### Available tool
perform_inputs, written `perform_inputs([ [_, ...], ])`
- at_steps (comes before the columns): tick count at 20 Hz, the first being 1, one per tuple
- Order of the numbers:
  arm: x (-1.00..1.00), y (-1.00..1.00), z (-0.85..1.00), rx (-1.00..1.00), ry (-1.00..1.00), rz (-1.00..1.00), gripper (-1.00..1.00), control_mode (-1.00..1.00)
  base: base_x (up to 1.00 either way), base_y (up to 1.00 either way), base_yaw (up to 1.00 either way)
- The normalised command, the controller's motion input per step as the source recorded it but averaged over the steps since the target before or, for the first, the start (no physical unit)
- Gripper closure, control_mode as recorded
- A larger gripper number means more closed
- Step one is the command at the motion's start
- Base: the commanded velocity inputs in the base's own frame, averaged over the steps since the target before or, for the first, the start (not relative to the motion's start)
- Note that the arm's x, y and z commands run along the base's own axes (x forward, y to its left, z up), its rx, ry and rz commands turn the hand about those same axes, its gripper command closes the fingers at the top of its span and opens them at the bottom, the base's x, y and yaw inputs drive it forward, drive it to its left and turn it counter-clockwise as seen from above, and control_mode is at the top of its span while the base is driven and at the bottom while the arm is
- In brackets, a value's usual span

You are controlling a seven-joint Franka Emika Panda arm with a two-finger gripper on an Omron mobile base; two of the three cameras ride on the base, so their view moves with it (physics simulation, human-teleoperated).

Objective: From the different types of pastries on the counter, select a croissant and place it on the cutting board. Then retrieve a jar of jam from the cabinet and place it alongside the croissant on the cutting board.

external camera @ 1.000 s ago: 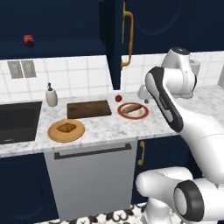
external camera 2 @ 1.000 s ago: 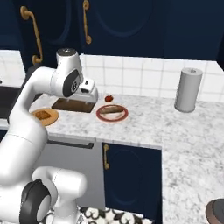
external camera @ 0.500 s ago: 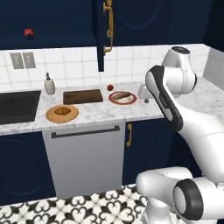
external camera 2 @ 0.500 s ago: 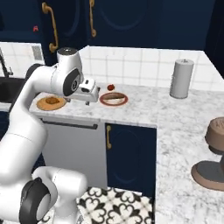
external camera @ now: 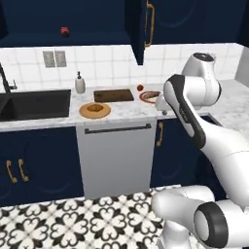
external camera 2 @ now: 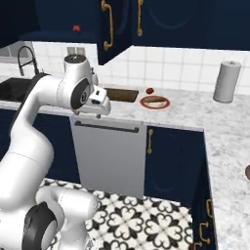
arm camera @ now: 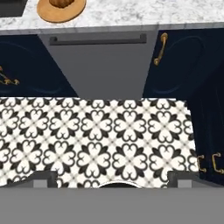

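On round tan plate [external camera: 95, 111] croissant [external camera: 96, 107], cutting board [external camera: 113, 95] bare beside it

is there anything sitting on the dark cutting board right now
No. In the left base view the cutting board lies bare on the counter.

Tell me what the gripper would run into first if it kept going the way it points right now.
Probably the patterned floor tiles. The hand view looks down past the grey dishwasher front onto them, with nothing nearer in that line, though depth is hard to judge. The gripper carries nothing visible.
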Motion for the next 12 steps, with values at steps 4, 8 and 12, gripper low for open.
perform_inputs([
  [4, 0.00, 0.00, 0.00, 0.00, 0.00, 0.00, -1.00, 1.00, 0.00, 1.00, 0.08],
  [8, 0.00, 0.00, 0.00, 0.00, 0.00, 0.00, -1.00, 1.00, 0.20, 0.96, 0.03],
  [12, 0.00, 0.00, 0.00, 0.00, 0.00, 0.00, -1.00, 1.00, 0.73, 0.86, 0.00],
])
